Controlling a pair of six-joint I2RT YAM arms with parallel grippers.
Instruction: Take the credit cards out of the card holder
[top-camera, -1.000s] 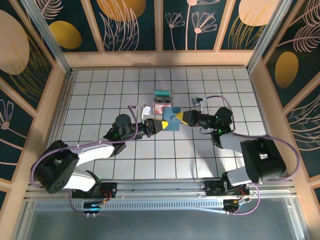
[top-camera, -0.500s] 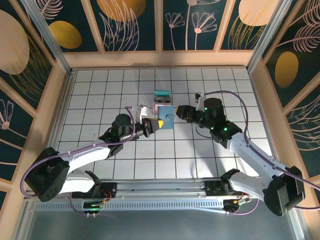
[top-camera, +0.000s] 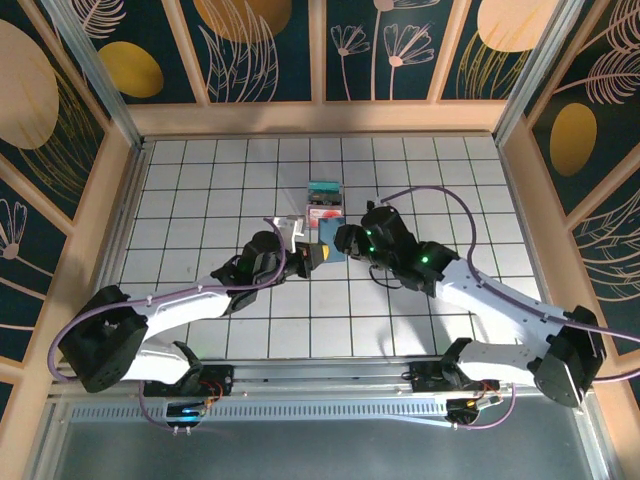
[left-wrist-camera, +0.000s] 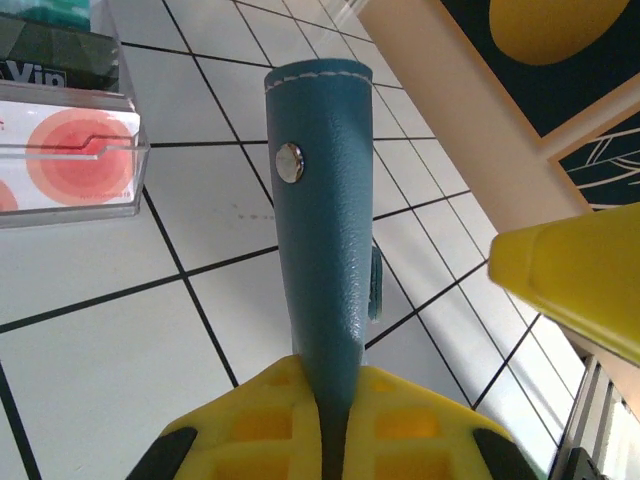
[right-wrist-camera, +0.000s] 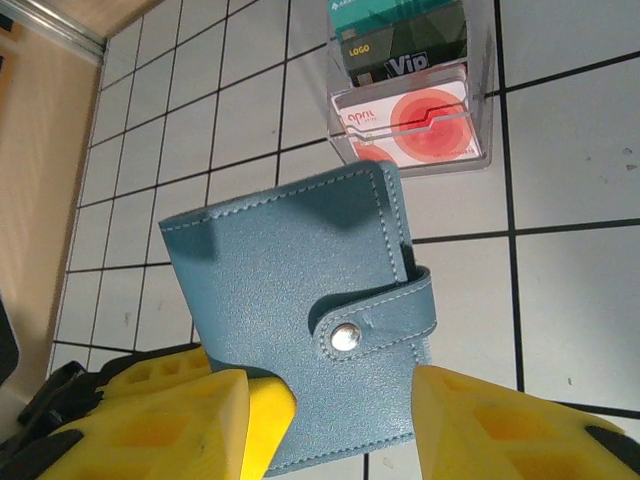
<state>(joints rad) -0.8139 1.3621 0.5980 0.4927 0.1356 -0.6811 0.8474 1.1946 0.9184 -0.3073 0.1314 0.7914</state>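
The slate-blue card holder (right-wrist-camera: 280, 290) is held upright above the middle of the white tiled surface (top-camera: 200, 200), a little toward its far edge. It is folded shut, with its strap wrapped over one edge and the round snap (right-wrist-camera: 346, 338) fastened. The left gripper (top-camera: 320, 252) is pressed together on the card holder's lower edge, which sits pinched between its yellow fingers (left-wrist-camera: 240, 430).

The right gripper (top-camera: 343, 240) faces it from the other side. Its jaws are spread, one yellow finger on either side of the card holder's lower part. Whether those fingers touch the leather cannot be told.

Just beyond the card holder, toward the far edge, a clear plastic stand (right-wrist-camera: 480, 90) rests on the surface. It holds the teal card (right-wrist-camera: 395, 15), with a dark card in front of it reading "Vip". In front of both cards is the whitish-pink card (right-wrist-camera: 405, 125) with a red circle.
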